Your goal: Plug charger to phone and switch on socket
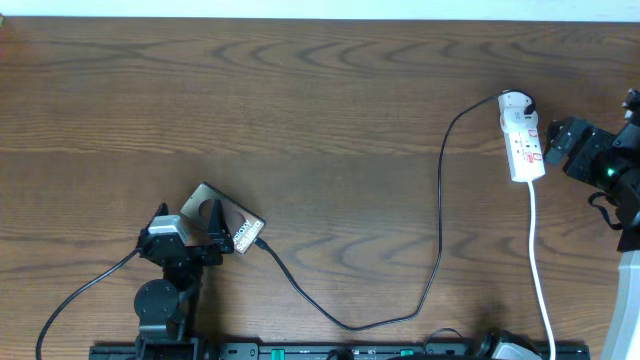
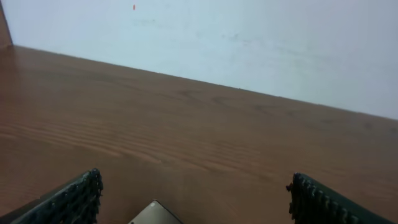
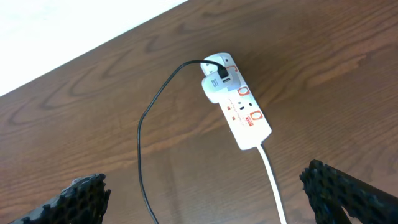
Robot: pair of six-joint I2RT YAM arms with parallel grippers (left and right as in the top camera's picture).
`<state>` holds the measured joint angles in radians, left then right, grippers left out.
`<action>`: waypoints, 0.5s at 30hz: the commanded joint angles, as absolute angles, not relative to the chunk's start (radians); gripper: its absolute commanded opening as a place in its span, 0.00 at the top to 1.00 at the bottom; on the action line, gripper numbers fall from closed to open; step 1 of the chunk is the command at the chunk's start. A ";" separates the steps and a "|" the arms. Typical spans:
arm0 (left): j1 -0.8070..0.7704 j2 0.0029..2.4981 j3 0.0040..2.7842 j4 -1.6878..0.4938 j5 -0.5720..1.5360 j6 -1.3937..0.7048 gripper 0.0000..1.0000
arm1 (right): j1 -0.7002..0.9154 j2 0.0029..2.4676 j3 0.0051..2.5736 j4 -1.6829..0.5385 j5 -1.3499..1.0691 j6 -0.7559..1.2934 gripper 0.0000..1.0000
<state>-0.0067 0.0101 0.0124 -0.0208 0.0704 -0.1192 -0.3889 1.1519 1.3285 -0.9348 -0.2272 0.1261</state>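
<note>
Left gripper [image 2: 194,186] gapes wide over the phone [image 1: 232,212], near the table's [image 1: 320,100] front-left corner. The charger cable [image 1: 440,200] meets the phone's end and looks plugged in. Right gripper [image 3: 204,183], wide and empty, hovers beside the power strip [image 1: 522,135] near the right edge. Likely next: a precise fingertip press on its switch.

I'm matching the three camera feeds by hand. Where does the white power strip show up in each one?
Overhead: the strip lies near the right edge, upper half, its white cord trailing down.
Left wrist: not in it.
Right wrist: the strip sits near the centre, slanted.
Shared landmark: the black cable curving away from the strip's far end, seen in the overhead and right wrist views.
</note>
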 commanded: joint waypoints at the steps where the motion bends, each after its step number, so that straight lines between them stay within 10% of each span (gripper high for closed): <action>1: -0.001 0.001 0.004 -0.067 0.115 -0.033 0.06 | -0.392 1.150 1.327 -0.936 -0.223 0.134 0.01; 15: -0.001 0.004 0.005 -0.063 0.120 -0.060 0.06 | -0.392 1.150 1.327 -0.936 -0.223 0.134 0.01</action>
<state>-0.0067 0.0101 0.0128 -0.0189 0.0795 -0.0769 -0.3889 1.1519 1.3285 -0.9344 -0.2272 0.1261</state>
